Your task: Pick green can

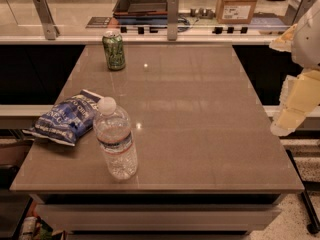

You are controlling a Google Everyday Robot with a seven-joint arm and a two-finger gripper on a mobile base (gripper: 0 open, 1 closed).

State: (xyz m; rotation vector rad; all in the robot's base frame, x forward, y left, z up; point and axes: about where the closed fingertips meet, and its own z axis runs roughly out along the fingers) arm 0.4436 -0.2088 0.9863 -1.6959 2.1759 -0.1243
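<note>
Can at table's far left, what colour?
Green can: dark green, pale mottled print, camera view. Claw is right of the table.

one camera looks down from high up over the near end of the desk [200, 134]. it faces the counter [75, 21] at the back. the claw [289, 115] hangs at the right edge of the view, beside the desk.

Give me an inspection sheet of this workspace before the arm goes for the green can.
Surface: glossy grey-brown rectangular table top.
Job's things: dark green metal drink can, upright at the far left corner, standing alone.
Clutter: clear plastic water bottle with white cap, upright, near left; crumpled blue snack bag beside it at the left edge.
Grippers: gripper beyond the table's right edge, far from the can.
Cables: blue cable on the counter behind.
Surroundings: brown cardboard box and orange-edged tray on the counter behind.
</note>
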